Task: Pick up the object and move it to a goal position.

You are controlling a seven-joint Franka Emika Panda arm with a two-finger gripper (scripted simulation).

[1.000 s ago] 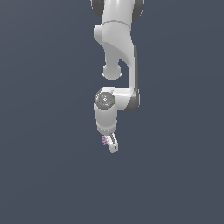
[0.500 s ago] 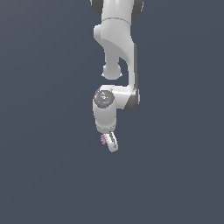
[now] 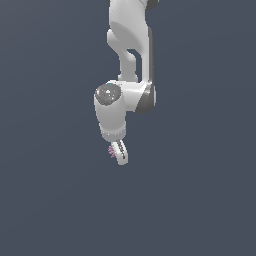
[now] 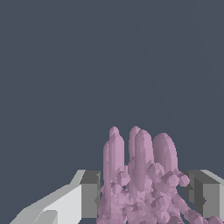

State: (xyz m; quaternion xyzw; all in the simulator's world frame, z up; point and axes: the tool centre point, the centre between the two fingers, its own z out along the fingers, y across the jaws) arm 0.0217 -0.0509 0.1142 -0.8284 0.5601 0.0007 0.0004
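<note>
Featureless grey background is surrounding the pincer (image 4: 142, 197), clamping the object (image 4: 140, 179); carrying is underway, needing steady grip toward goal.

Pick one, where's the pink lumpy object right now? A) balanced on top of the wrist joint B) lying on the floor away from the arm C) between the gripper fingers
C: the wrist view shows the object filling the gap between the gripper fingers, pads against both its sides.
</note>
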